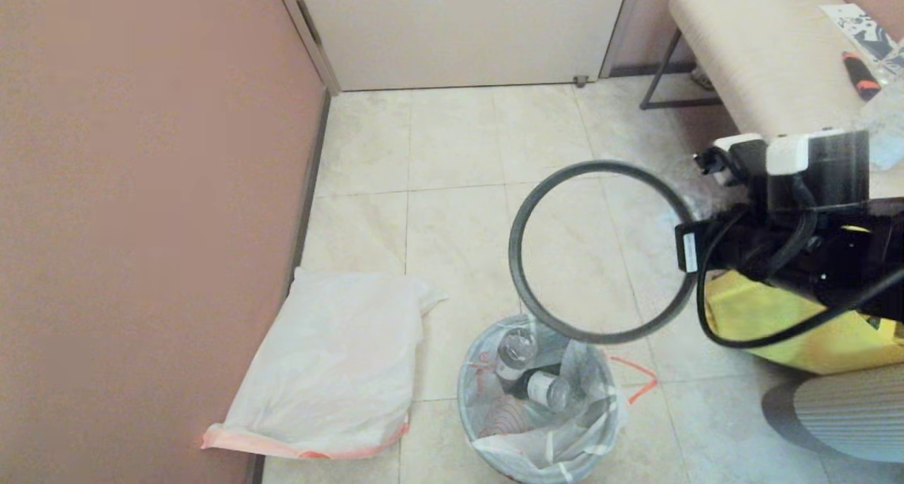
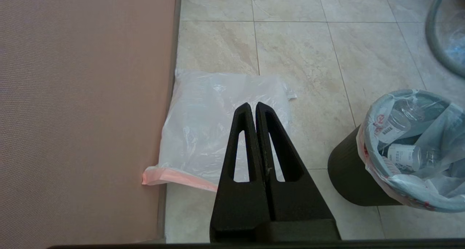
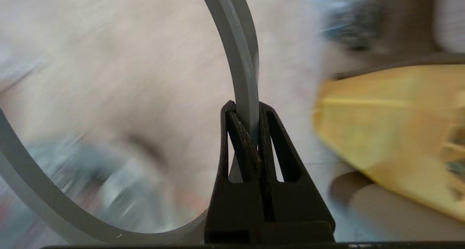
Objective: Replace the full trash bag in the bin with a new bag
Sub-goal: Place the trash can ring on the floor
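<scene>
The small round black plastic bin (image 1: pixel 537 427) sits nearest, lined with the lumpy translucent white full trash bag (image 1: pixel 547 406) — bottle labels unreadable. Above it, the right gripper (image 3: pixel 247 112) pinches the thin grey ring (image 1: pixel 522 258). The smooth white new bag (image 1: pixel 339 364) lies by the wall; the left gripper (image 2: pixel 253 107) hangs closed, empty.

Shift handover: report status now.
Right pincer shut on grey ring, lifted off bin. Left pincer shut, empty. Full bag in bin; new bag on floor.
</scene>
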